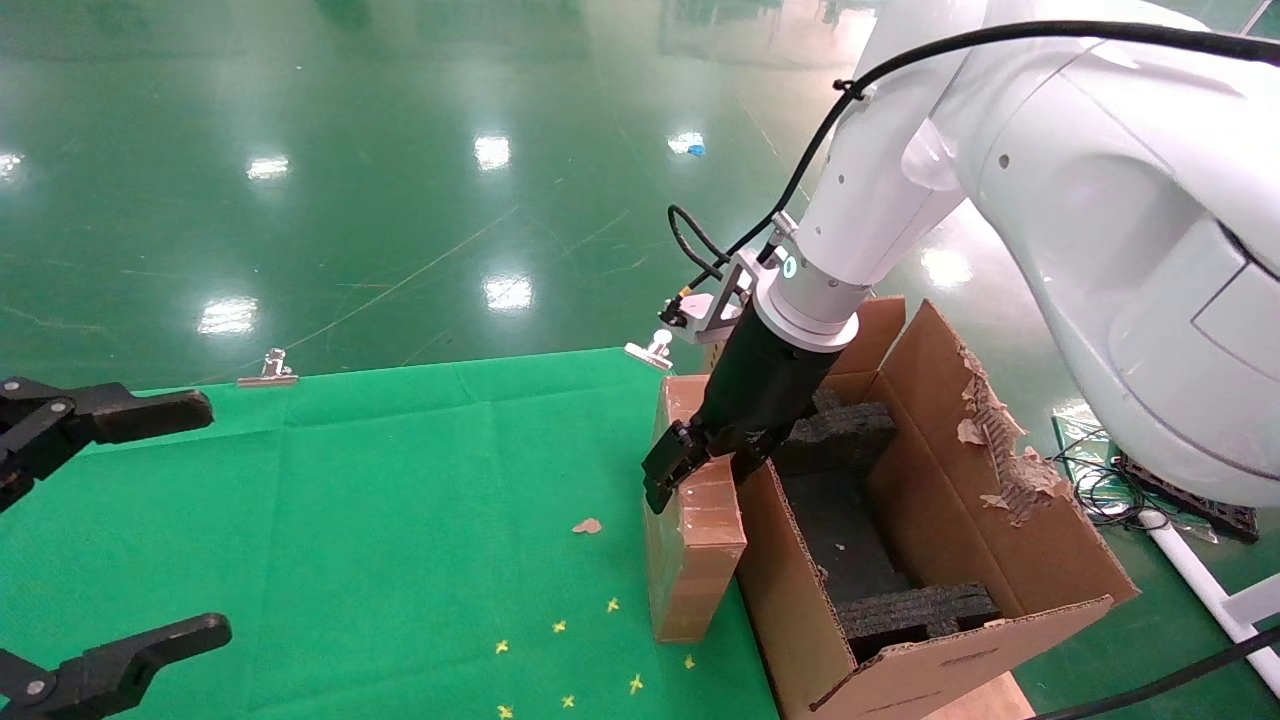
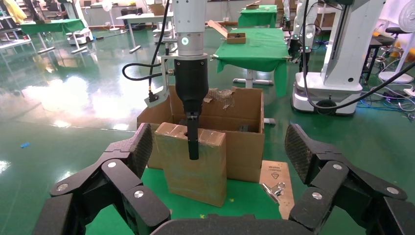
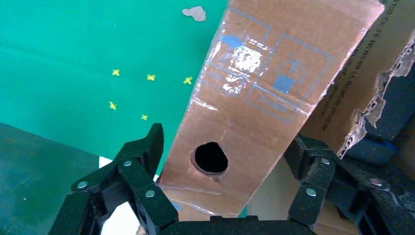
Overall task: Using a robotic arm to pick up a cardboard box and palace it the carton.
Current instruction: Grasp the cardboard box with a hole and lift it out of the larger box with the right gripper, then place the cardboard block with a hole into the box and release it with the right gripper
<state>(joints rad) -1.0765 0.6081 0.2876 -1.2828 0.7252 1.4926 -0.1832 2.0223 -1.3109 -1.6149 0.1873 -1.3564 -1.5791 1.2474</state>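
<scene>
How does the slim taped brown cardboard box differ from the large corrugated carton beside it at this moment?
The slim taped brown cardboard box is narrow, closed and glossy with tape, standing on edge on the green cloth; the large corrugated carton is far bigger, open-topped, with ragged torn flaps and black foam lining. The right end effector straddles the slim box's top edge; nothing grips the carton. Both are brown cardboard and stand side by side.

In the head view the left end effector ran off the picture's left edge, only its two black fingers showing. The carton lost its near corner to the bottom edge. The right end effector hid the top of the cardboard box; whether its fingers touched the box could not be told. The blue print on the box's face was too glared to read.
</scene>
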